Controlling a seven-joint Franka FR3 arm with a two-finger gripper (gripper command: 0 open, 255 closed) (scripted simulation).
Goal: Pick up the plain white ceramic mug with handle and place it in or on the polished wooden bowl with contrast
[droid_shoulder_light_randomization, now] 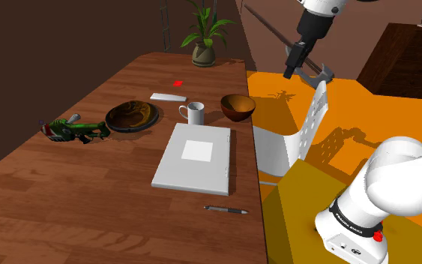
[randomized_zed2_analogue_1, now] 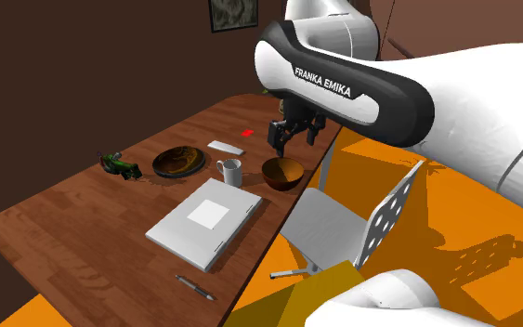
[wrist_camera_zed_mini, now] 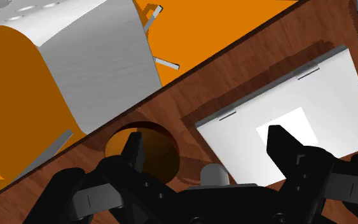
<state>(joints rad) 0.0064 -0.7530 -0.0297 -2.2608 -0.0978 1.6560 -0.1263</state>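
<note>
— While the claw (randomized_zed2_analogue_1: 296,137) hung high over the worktop (droid_shoulder_light_randomization: 89,195), near its edge, its two fingers stood wide apart, gripping nothing.
— And the mug (droid_shoulder_light_randomization: 194,112)?
— Upright on the wood it was, between the dark plate (droid_shoulder_light_randomization: 132,115) and the brown bowl (droid_shoulder_light_randomization: 237,106), just beyond the shut white laptop (droid_shoulder_light_randomization: 194,154), handle towards the plate.
— So which step was this?
— The approach, I'd say; nothing was lifted yet. The next move called for a drop down over the mug, fingers straddling its wall and clear of the bowl close beside it, before any squeeze.
</note>
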